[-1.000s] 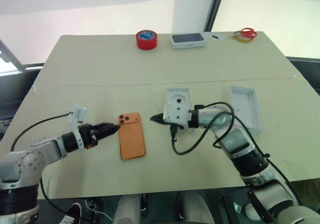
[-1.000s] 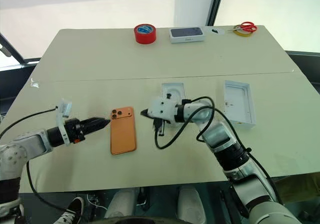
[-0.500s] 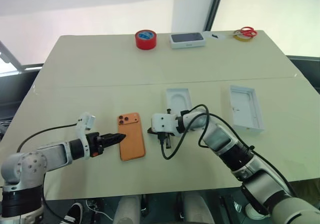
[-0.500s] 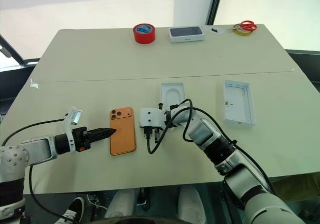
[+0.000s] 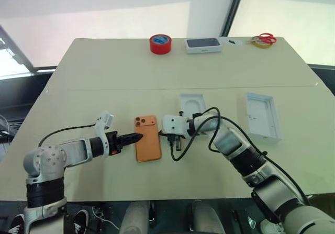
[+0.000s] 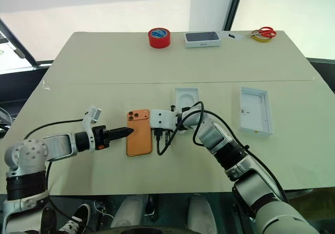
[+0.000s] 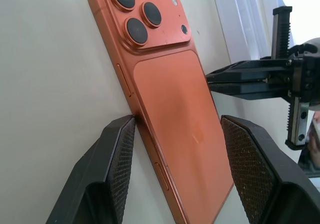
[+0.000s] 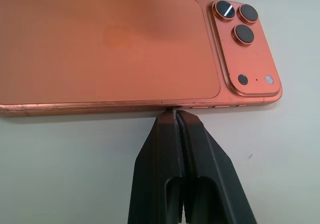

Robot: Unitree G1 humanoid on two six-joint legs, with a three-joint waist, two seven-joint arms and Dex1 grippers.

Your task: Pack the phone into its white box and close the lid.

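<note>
The orange phone (image 5: 147, 145) lies back up on the table, camera block at its far left corner. My left gripper (image 5: 137, 136) is open at the phone's left long edge. In the left wrist view one of its fingers (image 7: 117, 154) rests by that edge and the other stands over the phone's back. My right gripper (image 8: 175, 113) is shut, its tips against the phone's right long edge. The white box (image 5: 191, 103) with its oval-recess insert lies just behind my right wrist. The lid (image 5: 263, 116) lies inside up, further right.
At the far edge sit a red tape roll (image 5: 160, 43), a small white box with a dark top (image 5: 203, 44), and red scissors on a yellow tape roll (image 5: 261, 39). A black cable loops beside my right wrist (image 5: 180, 150). A seam crosses the table.
The camera has shifted. My right gripper has dropped and closed the gap to the phone's right edge. My left hand has rolled and slid in along the left edge. The phone has shifted slightly to the right.
</note>
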